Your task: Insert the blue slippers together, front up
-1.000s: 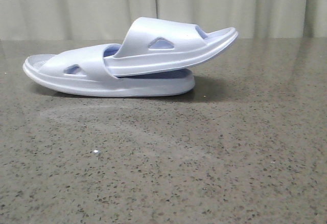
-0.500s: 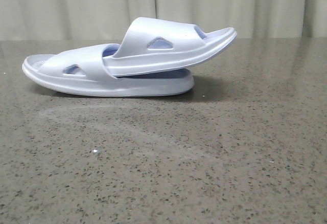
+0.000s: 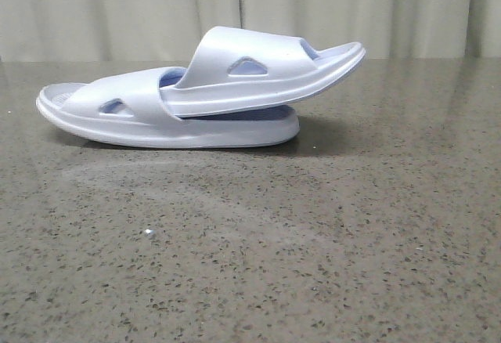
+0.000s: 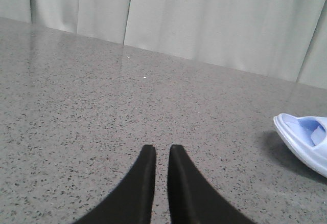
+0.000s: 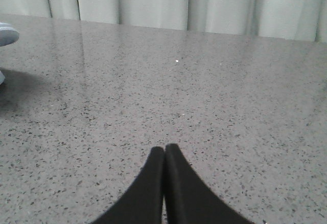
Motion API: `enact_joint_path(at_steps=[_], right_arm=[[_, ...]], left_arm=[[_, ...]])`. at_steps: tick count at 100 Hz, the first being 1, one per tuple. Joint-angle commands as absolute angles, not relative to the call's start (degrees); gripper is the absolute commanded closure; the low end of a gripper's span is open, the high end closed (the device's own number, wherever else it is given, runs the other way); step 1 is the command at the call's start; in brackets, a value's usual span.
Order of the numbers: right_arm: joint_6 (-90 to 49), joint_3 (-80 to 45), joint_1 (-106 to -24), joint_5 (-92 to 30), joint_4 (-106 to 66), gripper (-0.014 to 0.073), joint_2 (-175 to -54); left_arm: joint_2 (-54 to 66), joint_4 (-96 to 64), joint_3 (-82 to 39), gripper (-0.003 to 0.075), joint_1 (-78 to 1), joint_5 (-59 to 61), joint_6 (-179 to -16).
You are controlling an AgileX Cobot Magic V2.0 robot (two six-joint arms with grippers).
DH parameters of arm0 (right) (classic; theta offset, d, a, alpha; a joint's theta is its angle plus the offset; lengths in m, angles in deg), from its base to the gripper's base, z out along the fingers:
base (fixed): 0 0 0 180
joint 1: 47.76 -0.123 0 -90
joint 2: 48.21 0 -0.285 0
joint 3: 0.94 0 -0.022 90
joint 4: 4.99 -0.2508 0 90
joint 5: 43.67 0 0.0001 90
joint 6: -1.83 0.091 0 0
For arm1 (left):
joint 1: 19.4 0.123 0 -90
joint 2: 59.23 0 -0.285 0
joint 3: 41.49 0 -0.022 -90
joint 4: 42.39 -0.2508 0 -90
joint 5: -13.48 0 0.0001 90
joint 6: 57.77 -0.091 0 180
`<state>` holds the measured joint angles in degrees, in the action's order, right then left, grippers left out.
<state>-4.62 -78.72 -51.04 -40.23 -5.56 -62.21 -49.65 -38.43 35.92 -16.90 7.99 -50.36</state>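
Observation:
The two pale blue slippers lie nested on the table at the back left in the front view. The lower slipper (image 3: 133, 116) rests flat. The upper slipper (image 3: 258, 69) is pushed under the lower one's strap, and its free end sticks up to the right. One slipper end shows in the left wrist view (image 4: 306, 142), and an edge shows in the right wrist view (image 5: 6, 34). My left gripper (image 4: 162, 150) is empty with its jaws nearly together, well away from the slippers. My right gripper (image 5: 164, 148) is shut and empty. Neither gripper shows in the front view.
The speckled grey stone table (image 3: 313, 241) runs back to a pale curtain (image 3: 117, 6) behind it. A tiny white speck (image 3: 148, 233) lies on the table in front of the slippers.

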Motion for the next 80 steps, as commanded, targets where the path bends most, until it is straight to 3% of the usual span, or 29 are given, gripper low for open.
enact_joint_path(at_steps=[1, 80], right_arm=[[-4.5, -79.9, -50.7, -44.6, -4.6, 0.0672, -62.7], [-4.5, -79.9, -50.7, -44.6, -4.6, 0.0672, -62.7]], left_arm=[[-49.1, -38.3, 36.4, 0.0705, -16.8, 11.9, -49.9], [-49.1, -40.3, 36.4, 0.0705, -16.8, 11.9, -50.5]])
